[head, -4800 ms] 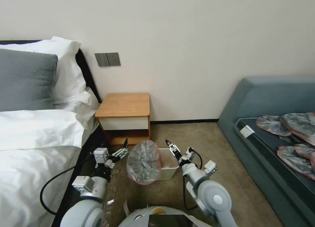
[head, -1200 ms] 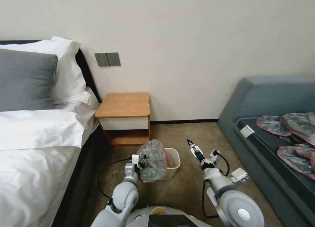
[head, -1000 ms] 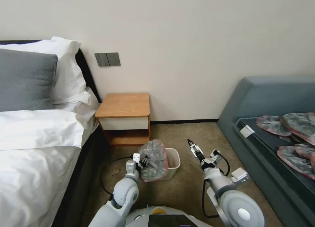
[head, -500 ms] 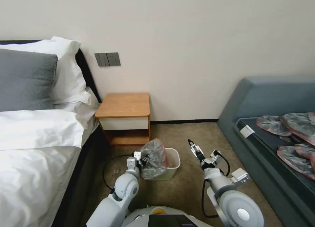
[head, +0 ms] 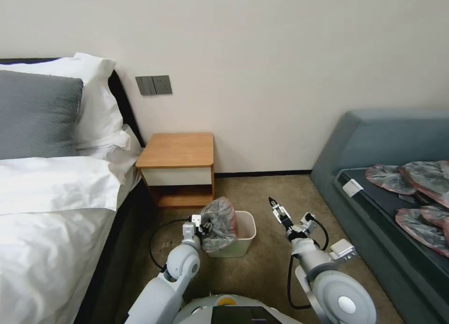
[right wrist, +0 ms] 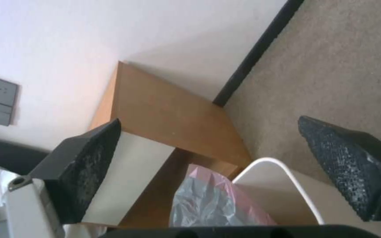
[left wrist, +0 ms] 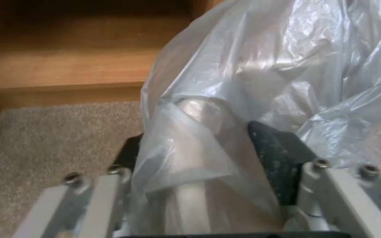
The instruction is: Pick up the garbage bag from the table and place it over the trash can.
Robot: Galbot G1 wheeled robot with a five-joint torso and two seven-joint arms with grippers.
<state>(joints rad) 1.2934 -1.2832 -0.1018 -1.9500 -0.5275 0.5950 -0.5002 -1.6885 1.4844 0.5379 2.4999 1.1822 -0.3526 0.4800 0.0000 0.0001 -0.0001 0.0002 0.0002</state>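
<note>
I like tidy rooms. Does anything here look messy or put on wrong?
Yes. The wrinkly grey plastic garbage bag sits bunched over one side of the cream plastic trash can, leaving the rest uncovered. The left gripper is closing on the bag; the right gripper hangs open beside the can.

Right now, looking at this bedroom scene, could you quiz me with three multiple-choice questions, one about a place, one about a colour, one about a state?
1. Where is the wrinkly translucent grey garbage bag?
A. on the nightstand top
B. draped at the cream plastic trash can, on its bed side
C. on the bed

2. What colour is the bag's rim?
A. pinkish-red
B. green
C. black

3. How is the right gripper?
A. shut on the bag
B. open, holding nothing
C. inside the bin

Answers: 1 B, the head view shows it bunched there, the left gripper with it. 2 A, the right wrist view shows the pink edge. 3 B, its pads stand wide apart.
</note>
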